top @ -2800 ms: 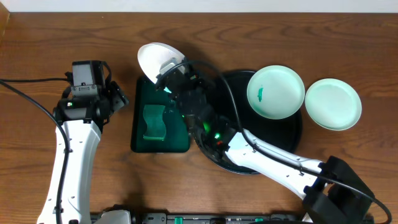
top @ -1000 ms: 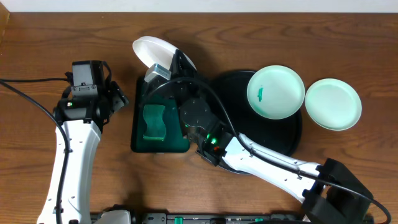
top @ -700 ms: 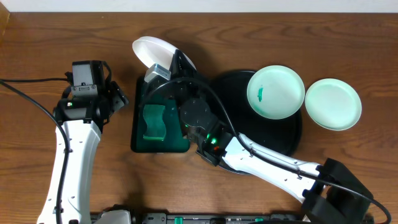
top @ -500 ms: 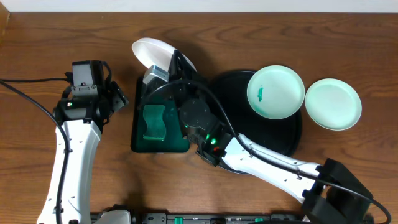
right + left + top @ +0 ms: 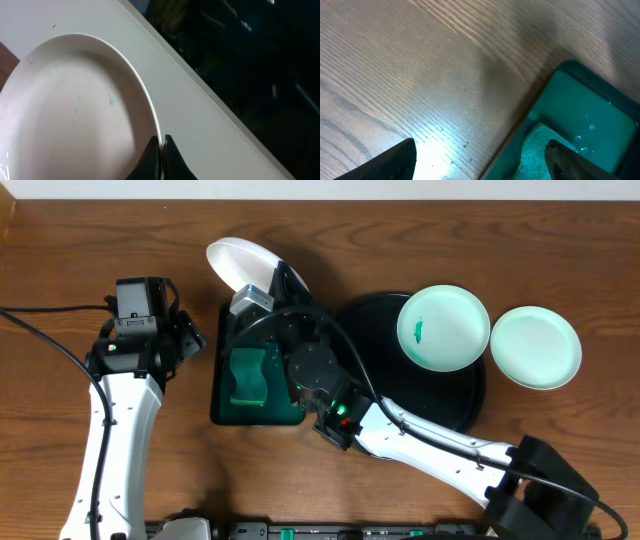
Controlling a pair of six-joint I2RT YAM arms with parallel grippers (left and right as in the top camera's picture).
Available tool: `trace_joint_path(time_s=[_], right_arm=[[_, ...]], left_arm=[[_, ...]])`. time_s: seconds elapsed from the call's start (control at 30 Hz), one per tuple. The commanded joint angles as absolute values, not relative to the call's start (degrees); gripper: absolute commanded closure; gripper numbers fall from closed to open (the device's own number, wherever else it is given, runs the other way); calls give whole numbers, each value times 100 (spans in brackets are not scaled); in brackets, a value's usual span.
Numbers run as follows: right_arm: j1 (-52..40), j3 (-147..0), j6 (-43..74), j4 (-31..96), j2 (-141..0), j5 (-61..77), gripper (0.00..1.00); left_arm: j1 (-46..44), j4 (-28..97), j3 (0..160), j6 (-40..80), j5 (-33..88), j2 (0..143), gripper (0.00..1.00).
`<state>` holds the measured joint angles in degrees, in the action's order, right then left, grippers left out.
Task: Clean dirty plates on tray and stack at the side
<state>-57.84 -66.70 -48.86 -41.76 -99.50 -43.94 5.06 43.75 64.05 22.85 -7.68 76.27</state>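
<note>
Tabletop (image 5: 250,470), smeared plate (image 5: 444,328) on tray (image 5: 450,395), right gripper (image 5: 161,146) pinching white plate (image 5: 235,262), left gripper (image 5: 480,159) spread

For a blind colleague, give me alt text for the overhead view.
The right gripper pinches the rim of a white plate at the far end of a green tray. One green-smeared plate sits on the black tray; a third plate lies beside it.
</note>
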Motion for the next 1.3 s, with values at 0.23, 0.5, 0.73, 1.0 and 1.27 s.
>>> trace_joint_path(time_s=[0.23, 0.5, 0.73, 1.0, 1.27], right_arm=[[-5850, -6777, -3813, -3787, -9968, -4567, 99], [-5774, -6777, -2250, -2821, -9968, -4672, 98], [-5496, -6777, 119, -1546, -9968, -4346, 99], [-5177, -6777, 1210, -709, -9968, -3288, 99], [-4967, -6779, 1345, -489, -9804, -2886, 99]], left_arm=[[523, 4410, 6469, 2314, -838, 7585, 18], [523, 4410, 6469, 2314, -838, 7585, 18], [523, 4410, 6469, 2314, -838, 7585, 18], [523, 4410, 6469, 2314, -838, 7585, 18], [523, 4410, 6469, 2314, -838, 7585, 18]])
